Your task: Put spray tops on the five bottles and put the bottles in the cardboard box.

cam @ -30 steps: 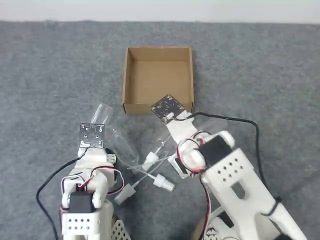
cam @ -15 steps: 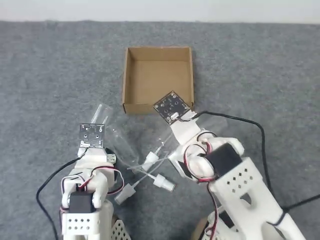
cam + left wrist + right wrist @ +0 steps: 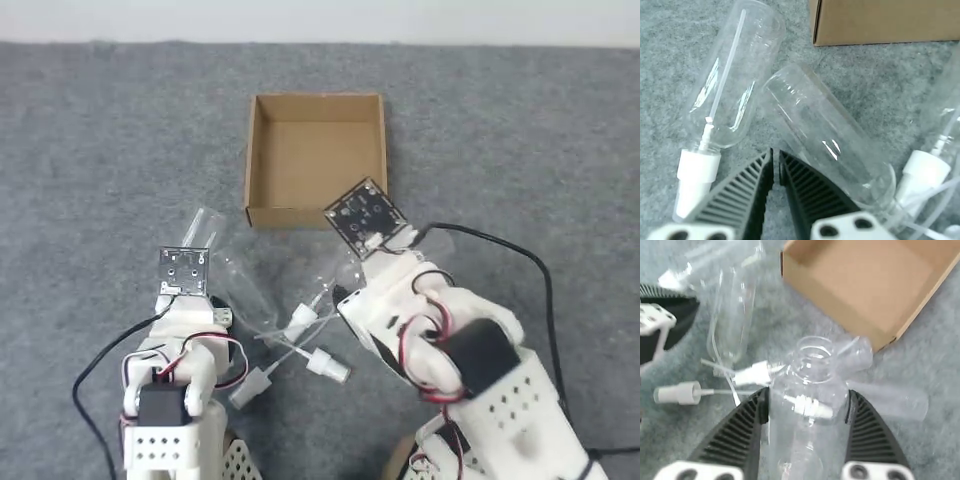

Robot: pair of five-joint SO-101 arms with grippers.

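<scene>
The cardboard box [image 3: 315, 160] lies open at the table's far middle. My right gripper [image 3: 807, 402] is shut on a clear bottle [image 3: 810, 382] with no top, its open mouth toward the box [image 3: 865, 280]. Two loose spray tops [image 3: 757, 374] [image 3: 680, 392] lie to the left of it. My left gripper [image 3: 775, 160] is shut on nothing, low over the carpet between a capped bottle [image 3: 730, 85] and an uncapped bottle [image 3: 825, 135]. From above, the clear bottles [image 3: 235, 280] and white spray tops [image 3: 328, 365] lie between the two arms.
Grey carpet [image 3: 100, 150] covers the table. Another clear bottle [image 3: 890, 395] lies beside the box's near corner. The left arm's gripper [image 3: 660, 320] shows at the edge of the right wrist view. Open carpet lies on both sides of the box.
The right arm has risen a little, its wrist turning, with the bottle in its gripper. The left arm has kept still.
</scene>
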